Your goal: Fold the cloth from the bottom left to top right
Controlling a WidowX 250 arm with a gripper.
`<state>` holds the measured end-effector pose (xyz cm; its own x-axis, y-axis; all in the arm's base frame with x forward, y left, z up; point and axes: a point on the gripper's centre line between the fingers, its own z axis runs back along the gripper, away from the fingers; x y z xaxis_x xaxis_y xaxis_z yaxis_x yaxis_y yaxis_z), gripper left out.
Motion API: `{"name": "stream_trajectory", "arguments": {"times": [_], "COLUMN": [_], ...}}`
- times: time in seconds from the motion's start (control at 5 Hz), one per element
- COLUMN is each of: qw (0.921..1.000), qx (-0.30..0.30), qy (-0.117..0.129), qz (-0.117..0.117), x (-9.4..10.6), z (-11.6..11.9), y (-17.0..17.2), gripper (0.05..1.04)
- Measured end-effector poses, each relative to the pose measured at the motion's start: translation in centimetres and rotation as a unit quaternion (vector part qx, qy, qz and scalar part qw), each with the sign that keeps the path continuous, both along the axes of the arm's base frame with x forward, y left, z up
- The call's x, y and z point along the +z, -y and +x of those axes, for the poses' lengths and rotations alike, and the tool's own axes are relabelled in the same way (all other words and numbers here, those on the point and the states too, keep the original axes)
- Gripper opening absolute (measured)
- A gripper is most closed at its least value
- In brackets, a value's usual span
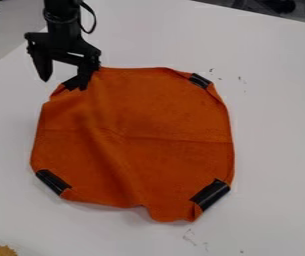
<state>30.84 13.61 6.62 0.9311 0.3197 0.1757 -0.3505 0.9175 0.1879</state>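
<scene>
Well — cloth [161, 120] (orange) partly beneath gripper [64, 84].

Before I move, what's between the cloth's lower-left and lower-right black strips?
Only creased orange cloth between the lower-left strip and the lower-right strip, per the camera view.

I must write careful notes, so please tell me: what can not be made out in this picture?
All in the camera view:
Top-left black tape: partly hidden by the gripper; whether they touch is unclear.
Underside of the orange cloth: hidden by the cloth itself.
Yellowish thing, bottom left: cut off by the bottom edge.
Marks near the top-right tape: too small.
</scene>
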Motion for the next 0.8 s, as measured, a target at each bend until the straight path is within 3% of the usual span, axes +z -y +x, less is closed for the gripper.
{"name": "stream_trajectory", "arguments": {"times": [0.4, 0.8], "qw": [0.9914, 0.9825], "qx": [0.131, 0.186], "qy": [0.002, 0.001], "qz": [-0.002, -0.008], "x": [-1.4, -1.9], "z": [-4.4, -8.2], "y": [4.2, 5.3], "gripper": [0.999, 0.999]}}
